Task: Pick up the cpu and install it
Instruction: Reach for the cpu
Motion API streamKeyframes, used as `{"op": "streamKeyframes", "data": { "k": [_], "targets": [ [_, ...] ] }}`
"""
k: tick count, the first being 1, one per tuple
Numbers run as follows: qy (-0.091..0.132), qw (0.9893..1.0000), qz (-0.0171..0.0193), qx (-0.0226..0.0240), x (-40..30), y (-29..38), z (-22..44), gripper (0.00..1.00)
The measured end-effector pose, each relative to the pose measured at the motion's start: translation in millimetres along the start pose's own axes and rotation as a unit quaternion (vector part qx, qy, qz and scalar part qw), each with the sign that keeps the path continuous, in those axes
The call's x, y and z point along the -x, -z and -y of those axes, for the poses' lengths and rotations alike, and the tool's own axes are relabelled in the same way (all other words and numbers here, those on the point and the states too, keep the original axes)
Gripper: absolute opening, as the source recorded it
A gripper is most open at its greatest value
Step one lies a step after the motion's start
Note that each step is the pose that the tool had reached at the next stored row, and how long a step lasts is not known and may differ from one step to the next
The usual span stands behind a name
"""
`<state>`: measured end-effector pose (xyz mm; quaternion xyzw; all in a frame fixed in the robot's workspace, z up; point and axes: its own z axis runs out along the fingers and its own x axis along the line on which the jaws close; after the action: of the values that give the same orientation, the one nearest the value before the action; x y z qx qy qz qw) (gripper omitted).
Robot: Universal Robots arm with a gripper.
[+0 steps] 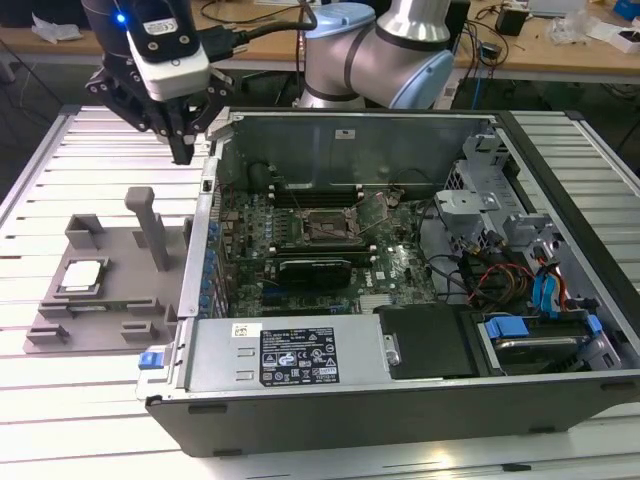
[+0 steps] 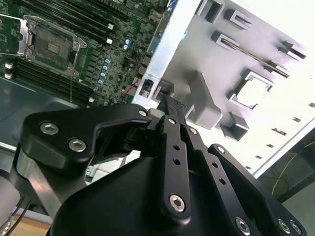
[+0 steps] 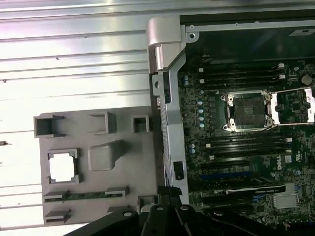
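The cpu (image 1: 82, 275) is a small silvery square lying flat in a recess of the grey plastic tray (image 1: 112, 312), at the exterior view's left of the open computer case (image 1: 350, 135). In both wrist views the cpu (image 3: 63, 166) (image 2: 252, 91) shows as a bright square in that tray (image 3: 129, 169). My gripper (image 1: 184, 152) hangs above the gap between tray and case wall, well clear of the cpu, shut with nothing in it. Its black fingertips (image 2: 170, 106) meet in a point. The open motherboard socket (image 1: 325, 228) (image 3: 244, 110) lies inside the case.
Upright blocks and a tall post (image 1: 150, 228) stand on the tray near the cpu. The case's metal side wall (image 3: 167, 88) rises between tray and motherboard. Drive cage and cables (image 1: 500, 250) fill the case's far side. The table (image 1: 60, 170) is ribbed aluminium.
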<state>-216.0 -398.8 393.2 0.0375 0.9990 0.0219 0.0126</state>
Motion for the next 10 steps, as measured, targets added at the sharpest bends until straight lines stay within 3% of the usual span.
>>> {"op": "streamKeyframes", "data": {
  "k": [10],
  "targets": [
    [0.000,1.0000,0.0000,-0.0001,-18.3,0.5,1.4,0.11]
  ]
}}
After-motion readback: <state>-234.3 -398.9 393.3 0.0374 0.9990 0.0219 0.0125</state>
